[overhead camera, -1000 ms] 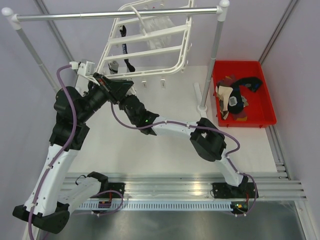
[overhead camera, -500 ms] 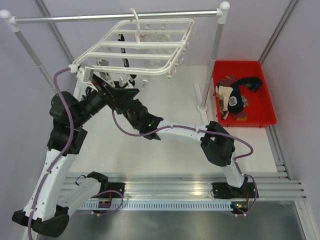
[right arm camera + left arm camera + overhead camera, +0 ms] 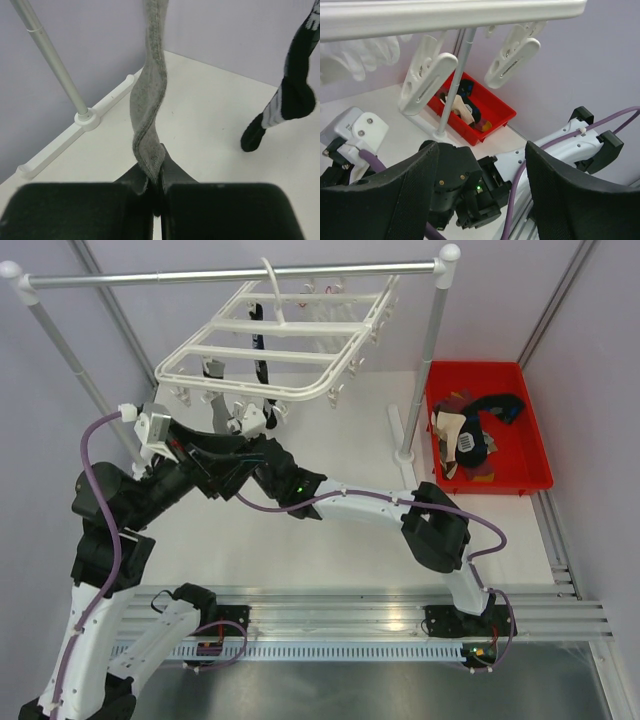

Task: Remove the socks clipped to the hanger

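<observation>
The white hanger [image 3: 290, 335] hangs by its hook from the silver rail, with a grey sock [image 3: 214, 373] and a black-and-white sock [image 3: 261, 360] clipped under it. My right gripper [image 3: 159, 172] is shut on the lower end of the grey sock [image 3: 149, 100], which stretches up out of view. The black-and-white sock [image 3: 292, 92] dangles to its right. From above, the right gripper [image 3: 255, 448] sits below the hanger's near-left edge. My left gripper [image 3: 480, 200] is open and empty, facing the right arm's wrist; from above it [image 3: 220, 475] is just left of it. The hanger's bar [image 3: 450, 15] and clips [image 3: 427, 75] hang overhead.
A red bin [image 3: 532, 455] at the right holds several removed socks; it also shows in the left wrist view [image 3: 495, 107]. The rail's right post [image 3: 425, 360] and left post [image 3: 50, 60] stand on white feet. White fabric [image 3: 360, 52] hangs under the hanger's far side.
The hanger has swung from a steep tilt to nearly level. My left arm has drawn back down and to the left. The right gripper stays under the hanger's near-left edge.
</observation>
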`<state>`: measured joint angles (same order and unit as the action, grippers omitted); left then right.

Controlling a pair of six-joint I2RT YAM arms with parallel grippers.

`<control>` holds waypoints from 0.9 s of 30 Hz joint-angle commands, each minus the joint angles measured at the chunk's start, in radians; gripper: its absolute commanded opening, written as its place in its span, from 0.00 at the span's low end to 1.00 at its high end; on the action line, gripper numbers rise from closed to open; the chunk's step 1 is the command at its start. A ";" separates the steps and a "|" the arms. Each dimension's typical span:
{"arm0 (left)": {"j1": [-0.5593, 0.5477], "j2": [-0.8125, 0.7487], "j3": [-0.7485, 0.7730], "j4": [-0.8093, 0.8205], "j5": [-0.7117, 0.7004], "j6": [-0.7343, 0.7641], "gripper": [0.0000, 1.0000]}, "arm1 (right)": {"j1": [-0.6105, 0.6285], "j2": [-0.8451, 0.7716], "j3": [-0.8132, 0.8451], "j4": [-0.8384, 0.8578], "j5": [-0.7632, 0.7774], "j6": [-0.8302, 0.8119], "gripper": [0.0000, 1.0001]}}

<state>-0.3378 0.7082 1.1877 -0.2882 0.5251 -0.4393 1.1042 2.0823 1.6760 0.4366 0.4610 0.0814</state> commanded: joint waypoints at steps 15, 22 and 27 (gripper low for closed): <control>-0.001 -0.072 0.131 -0.080 -0.166 0.022 0.22 | -0.030 -0.056 0.030 -0.018 -0.053 0.052 0.01; -0.001 -0.033 0.243 -0.009 -0.266 -0.006 0.04 | -0.030 -0.073 0.037 -0.038 -0.082 0.067 0.01; -0.001 0.013 0.268 0.023 -0.377 -0.029 0.02 | -0.026 -0.096 0.036 -0.050 -0.104 0.078 0.01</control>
<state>-0.3378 0.6701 1.4391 -0.3096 0.2565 -0.4267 1.0718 2.0640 1.6760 0.3752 0.3878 0.1387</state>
